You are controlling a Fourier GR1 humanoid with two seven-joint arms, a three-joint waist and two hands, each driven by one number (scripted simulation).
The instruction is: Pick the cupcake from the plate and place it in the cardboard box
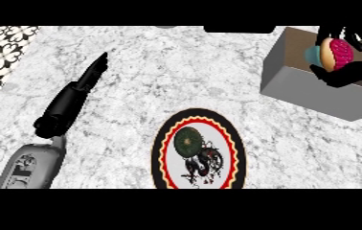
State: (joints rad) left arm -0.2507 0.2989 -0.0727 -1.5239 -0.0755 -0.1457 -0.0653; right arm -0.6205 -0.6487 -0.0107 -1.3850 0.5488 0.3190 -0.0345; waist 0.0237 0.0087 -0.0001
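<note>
My left hand (78, 92) lies released over the left side of the counter (176, 71), fingers straight, taking no part. Near the front edge the plate (199, 150) has no cupcake on it, only a round dark green thing on its left half. At the far right corner my right hand (338, 56) grasps the cupcake (333, 52) over the open cardboard box (311, 87); I judge the placing step underway, and next I must lower it in, clear of the box's walls, and let go.
</note>
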